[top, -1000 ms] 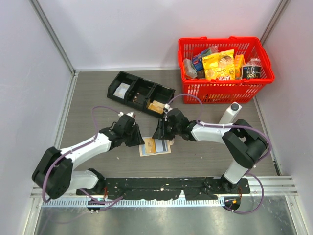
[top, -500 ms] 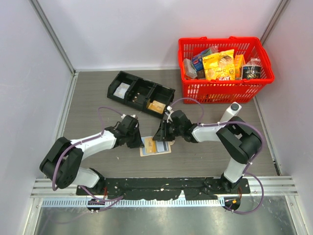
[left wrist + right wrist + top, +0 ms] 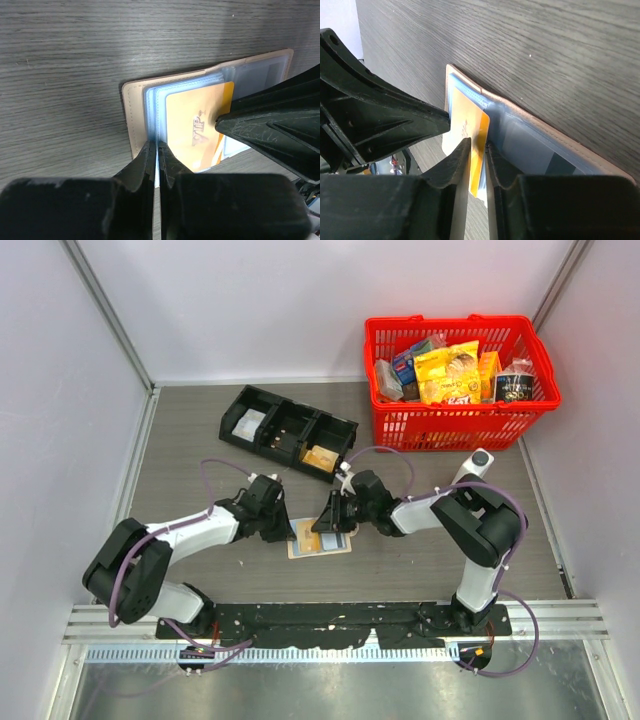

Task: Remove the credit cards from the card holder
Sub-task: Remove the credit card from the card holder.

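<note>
The card holder [image 3: 320, 546] lies open on the grey table, tan rim and pale blue plastic sleeves up. A yellowish credit card [image 3: 192, 125] marked VIP sticks partly out of a sleeve. My left gripper [image 3: 287, 529] is shut on the pale blue sleeve edge at the card holder's [image 3: 131, 107] left side, its tips [image 3: 156, 146] pinching that edge. My right gripper [image 3: 335, 524] comes in from the right and is closing on the credit card's [image 3: 465, 120] orange edge, jaws [image 3: 477, 145] astride it above the card holder [image 3: 535, 142]. Another card shows beside the yellowish one.
A black three-compartment tray [image 3: 262, 399] with flat packets lies behind the card holder. A red basket [image 3: 450, 425] of groceries stands at the back right. White walls close the left, back and right sides.
Both grippers have come down and closed in on the card holder: the left one onto its left edge, the right one onto the yellow card.
</note>
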